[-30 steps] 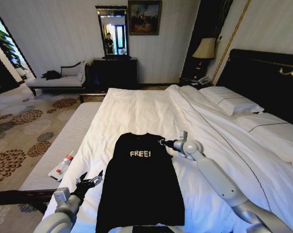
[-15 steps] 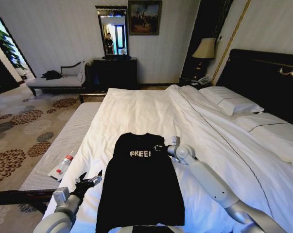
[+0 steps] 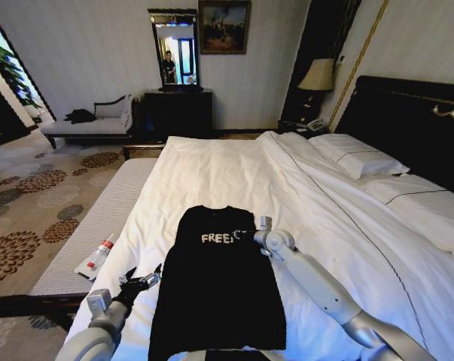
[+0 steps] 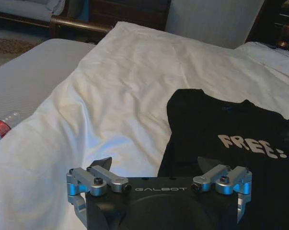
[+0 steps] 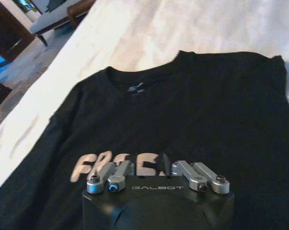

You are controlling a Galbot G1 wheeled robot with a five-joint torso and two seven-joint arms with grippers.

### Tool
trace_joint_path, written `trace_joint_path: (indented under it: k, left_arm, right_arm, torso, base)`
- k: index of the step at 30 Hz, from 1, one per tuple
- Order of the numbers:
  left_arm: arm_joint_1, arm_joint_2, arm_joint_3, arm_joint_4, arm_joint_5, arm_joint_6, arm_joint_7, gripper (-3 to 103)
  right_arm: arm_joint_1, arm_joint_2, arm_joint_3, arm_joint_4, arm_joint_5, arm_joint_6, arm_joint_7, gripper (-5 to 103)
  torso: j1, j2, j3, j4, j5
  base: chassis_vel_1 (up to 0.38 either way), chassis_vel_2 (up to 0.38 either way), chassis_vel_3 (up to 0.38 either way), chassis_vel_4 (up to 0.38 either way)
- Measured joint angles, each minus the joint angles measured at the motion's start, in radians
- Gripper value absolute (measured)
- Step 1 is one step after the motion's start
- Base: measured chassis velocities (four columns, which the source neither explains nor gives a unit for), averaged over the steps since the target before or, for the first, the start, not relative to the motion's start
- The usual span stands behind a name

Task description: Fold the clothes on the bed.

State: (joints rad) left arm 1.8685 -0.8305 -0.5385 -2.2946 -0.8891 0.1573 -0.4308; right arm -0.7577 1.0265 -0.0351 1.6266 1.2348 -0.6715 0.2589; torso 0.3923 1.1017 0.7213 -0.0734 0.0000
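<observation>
Hovering with jaws spread narrowly, the right gripper [image 3: 242,234] sits over the chest lettering of the black T-shirt [image 3: 219,286], its fingers [image 5: 116,173] just above the "FREE!" print. The left gripper [image 3: 141,280] holds its jaws wide beside the shirt's left edge. The shirt lies flat, face up, near the foot edge of the bed [image 3: 211,169], on the white duvet.

R gripper [image 3: 242,235] moved inward over T-shirt [image 3: 219,286] lettering.
</observation>
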Motion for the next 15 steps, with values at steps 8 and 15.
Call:
trace_joint_path:
  k: [8,15]
  left_arm:
    - [-0.034,-0.017,0.042,0.019,0.040,0.007,0.011,100]
    - [-0.054,-0.004,0.075,0.033,0.082,-0.002,0.050,100]
  right_arm:
    - [-0.063,-0.040,0.073,0.140,-0.035,0.054,0.010,63]
    - [-0.229,-0.095,0.267,0.253,-0.308,0.199,-0.041,85]
  torso:
    - [0.000,0.000,0.000,0.0002,0.0001]
    - [0.000,0.000,0.000,-0.0002,0.0003]
  base:
    - [0.000,0.000,0.000,0.000]
    - [0.000,0.000,0.000,0.000]
